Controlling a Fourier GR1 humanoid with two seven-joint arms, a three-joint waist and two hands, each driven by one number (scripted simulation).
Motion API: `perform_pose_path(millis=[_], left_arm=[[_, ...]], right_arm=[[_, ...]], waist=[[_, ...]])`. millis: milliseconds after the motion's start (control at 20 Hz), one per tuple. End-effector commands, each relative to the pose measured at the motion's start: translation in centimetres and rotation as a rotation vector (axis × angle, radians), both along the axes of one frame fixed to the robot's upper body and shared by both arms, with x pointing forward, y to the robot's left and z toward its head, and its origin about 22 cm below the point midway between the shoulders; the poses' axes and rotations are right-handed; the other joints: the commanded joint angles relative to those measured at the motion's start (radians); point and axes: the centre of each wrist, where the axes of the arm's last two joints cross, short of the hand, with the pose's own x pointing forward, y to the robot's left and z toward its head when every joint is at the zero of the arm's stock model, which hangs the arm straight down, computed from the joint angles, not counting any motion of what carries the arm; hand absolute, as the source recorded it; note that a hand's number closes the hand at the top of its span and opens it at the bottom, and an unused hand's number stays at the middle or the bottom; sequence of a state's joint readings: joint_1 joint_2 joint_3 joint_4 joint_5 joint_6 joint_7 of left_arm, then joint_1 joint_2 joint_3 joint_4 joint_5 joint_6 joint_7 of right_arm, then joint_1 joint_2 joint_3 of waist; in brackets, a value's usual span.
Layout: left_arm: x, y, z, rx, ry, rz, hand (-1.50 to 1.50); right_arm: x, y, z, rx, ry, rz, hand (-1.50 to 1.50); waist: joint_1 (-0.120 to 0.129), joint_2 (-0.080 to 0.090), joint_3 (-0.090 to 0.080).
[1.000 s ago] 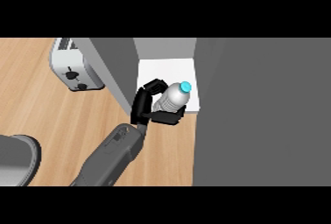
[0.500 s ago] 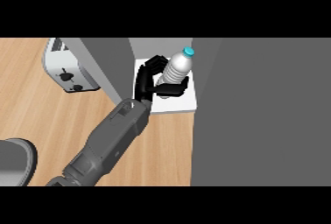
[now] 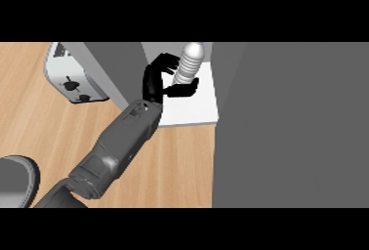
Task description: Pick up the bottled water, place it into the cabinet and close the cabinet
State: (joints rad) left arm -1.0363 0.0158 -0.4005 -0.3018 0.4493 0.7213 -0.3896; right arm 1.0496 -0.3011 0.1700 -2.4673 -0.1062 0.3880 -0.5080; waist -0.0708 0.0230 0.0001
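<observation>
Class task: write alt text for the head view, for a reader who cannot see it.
A black hand on a grey forearm grips a bottled water over the cabinet's white shelf. A toaster stands on the wooden counter to the left.

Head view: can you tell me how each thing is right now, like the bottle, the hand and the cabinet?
bottled water: held, over the cabinet's white shelf.
left hand: curled round the bottle.
cabinet: open, white shelf showing.
toaster: standing on the wooden counter, left of the cabinet.
right hand: not in view.
</observation>
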Motion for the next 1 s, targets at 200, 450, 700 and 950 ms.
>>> perform_pose_path(millis=[200, 450, 700, 950], left_arm=[[1.1, 1.1, 0.3, 0.163, -0.046, 0.145, -1.50], [2.3, -0.1, 3.6, 0.048, -0.119, 0.036, -1.50], [1.7, -1.5, 4.7, -0.260, -0.307, -0.081, 1.50], [1.3, -1.5, 4.0, -0.351, -0.308, -0.219, 1.50]], right_arm=[[-0.2, 0.4, 1.4, 0.069, -0.027, 0.035, -1.50], [-0.1, -0.1, 1.9, 0.071, -0.036, 0.038, -1.50], [-0.1, 0.0, 0.4, 0.077, -0.022, 0.033, -1.50], [0.4, 0.2, 1.6, 0.065, -0.036, 0.043, -1.50]], waist=[[-0.012, 0.002, -0.001], [-0.014, 0.007, -0.002], [0.011, -0.001, -0.003], [0.013, -0.006, -0.002]])
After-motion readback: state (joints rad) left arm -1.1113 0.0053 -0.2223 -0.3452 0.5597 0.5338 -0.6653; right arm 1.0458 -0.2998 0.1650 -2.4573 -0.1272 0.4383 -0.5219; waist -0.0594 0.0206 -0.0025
